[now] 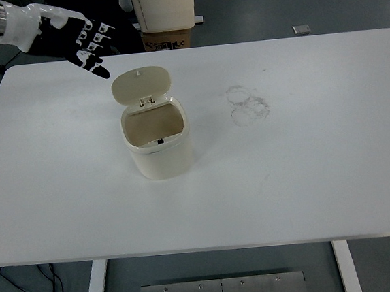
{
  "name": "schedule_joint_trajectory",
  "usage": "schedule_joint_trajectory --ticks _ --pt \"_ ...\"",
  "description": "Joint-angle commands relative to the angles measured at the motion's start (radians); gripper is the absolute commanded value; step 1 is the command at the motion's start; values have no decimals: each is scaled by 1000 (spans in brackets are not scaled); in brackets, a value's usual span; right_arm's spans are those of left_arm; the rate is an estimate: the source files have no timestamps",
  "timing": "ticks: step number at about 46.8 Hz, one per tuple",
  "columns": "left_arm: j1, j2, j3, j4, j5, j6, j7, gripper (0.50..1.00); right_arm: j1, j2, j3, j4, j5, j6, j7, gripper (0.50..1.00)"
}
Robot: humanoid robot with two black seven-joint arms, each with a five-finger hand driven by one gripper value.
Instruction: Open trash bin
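A small cream trash bin (pixel 159 146) stands on the white table (pixel 306 163), left of centre. Its lid (pixel 141 84) is swung up and back on its hinge, and the brown inside of the bin shows. My left hand (pixel 84 39) hovers high at the table's far left corner, well clear of the bin, with its fingers spread and nothing in them. The right arm is out of view.
Faint ring marks (pixel 247 104) stain the table right of the bin. Beyond the far edge stand a cream cabinet (pixel 163 5) and a cardboard box (pixel 167 40). A small grey object (pixel 302 30) lies on the floor behind.
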Motion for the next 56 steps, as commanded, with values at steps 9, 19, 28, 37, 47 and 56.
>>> schedule_joint_trajectory --ticks 9,19,28,37,47,56 --pt "143 79 -87 111 -82 28 -45 1000 0 0 0 0 0 0 0 991" --pt "368 105 -285 243 -86 61 -134 1000 0 0 0 0 0 0 -1 991" --pt "543 104 -507 359 -85 115 -186 1000 0 0 0 0 0 0 0 991" --pt "700 98 -688 425 -86 117 -258 1000 0 0 0 0 0 0 0 991" --pt "872 47 -943 474 -86 118 -312 1000 0 0 0 0 0 0 0 991" --pt "918 -47 -1062 596 -88 115 -323 1000 0 0 0 0 0 0 0 991"
